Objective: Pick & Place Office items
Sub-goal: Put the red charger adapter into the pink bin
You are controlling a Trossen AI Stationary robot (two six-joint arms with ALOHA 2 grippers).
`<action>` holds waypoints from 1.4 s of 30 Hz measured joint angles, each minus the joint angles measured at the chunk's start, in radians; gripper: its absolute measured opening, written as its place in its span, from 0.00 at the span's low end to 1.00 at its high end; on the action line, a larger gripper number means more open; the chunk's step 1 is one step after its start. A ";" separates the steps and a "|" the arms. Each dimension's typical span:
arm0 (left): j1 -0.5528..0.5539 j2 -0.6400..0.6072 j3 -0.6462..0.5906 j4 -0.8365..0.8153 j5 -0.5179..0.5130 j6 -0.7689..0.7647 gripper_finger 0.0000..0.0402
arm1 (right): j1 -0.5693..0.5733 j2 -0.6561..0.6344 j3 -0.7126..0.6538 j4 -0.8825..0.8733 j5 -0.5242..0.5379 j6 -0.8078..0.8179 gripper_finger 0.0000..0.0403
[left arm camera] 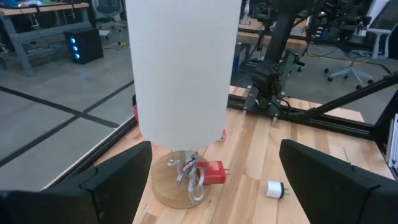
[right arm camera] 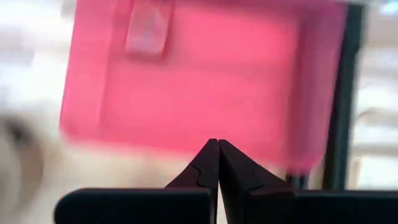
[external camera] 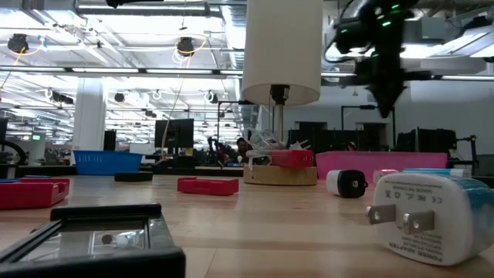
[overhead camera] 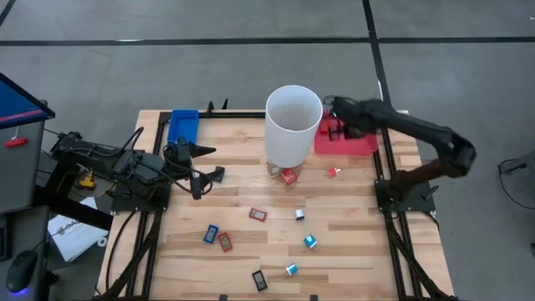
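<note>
Jaws of the right gripper [right arm camera: 217,149] are pressed shut, empty, above the red tray [overhead camera: 358,142]. Left gripper [overhead camera: 209,164] is held wide, empty. Office items [overhead camera: 257,214] are scattered near the white cylinder [overhead camera: 293,125].

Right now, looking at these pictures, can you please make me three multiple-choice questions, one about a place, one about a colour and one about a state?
1. Where is the right gripper?
A. Over the red tray
B. Over the blue tray
C. At the table's near edge

2. What colour is the tall cylinder?
A. Black
B. White
C. Green

3. How does the right gripper stand?
A. Wide open
B. Shut on a plug
C. Shut, holding nothing

Answers:
1 A: the high view puts it over the red tray, and its wrist view fills with red.
2 B: white in every view.
3 C: its fingers meet with nothing between them.
</note>
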 joint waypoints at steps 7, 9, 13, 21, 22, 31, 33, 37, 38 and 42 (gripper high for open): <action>0.000 0.000 0.000 0.000 0.019 0.006 0.87 | 0.228 -0.299 -0.247 0.001 -0.204 0.217 0.00; 0.000 0.000 0.000 0.000 0.025 0.006 0.87 | 0.344 -0.366 -0.282 -0.002 -0.210 0.322 0.00; 0.000 0.000 0.000 0.000 0.025 0.005 0.87 | 0.608 -0.430 -0.299 0.045 -0.194 0.540 0.00; 0.000 0.000 0.000 -0.038 0.043 -0.043 0.87 | 1.042 -0.332 -0.300 0.291 -0.108 0.789 0.00; 0.000 0.000 0.000 -0.059 0.053 -0.050 0.87 | 1.076 -0.309 -0.300 0.339 -0.095 0.807 0.00; -0.028 0.000 0.000 -0.379 0.362 -0.202 0.87 | 1.242 -0.040 -0.190 0.673 0.057 0.844 0.00; -0.057 0.000 0.000 -0.450 0.415 -0.226 0.87 | 1.251 0.015 -0.121 0.672 0.085 0.819 0.00; -0.142 0.000 0.000 -0.594 0.463 -0.251 0.87 | 1.261 0.096 0.035 0.621 0.160 0.755 0.00; -0.165 0.000 0.000 -0.627 0.464 -0.252 0.87 | 1.261 0.114 0.074 0.591 0.183 0.748 0.00; -0.240 0.005 0.000 -0.682 0.480 -0.258 0.87 | 1.263 0.169 0.212 0.457 0.225 0.741 0.00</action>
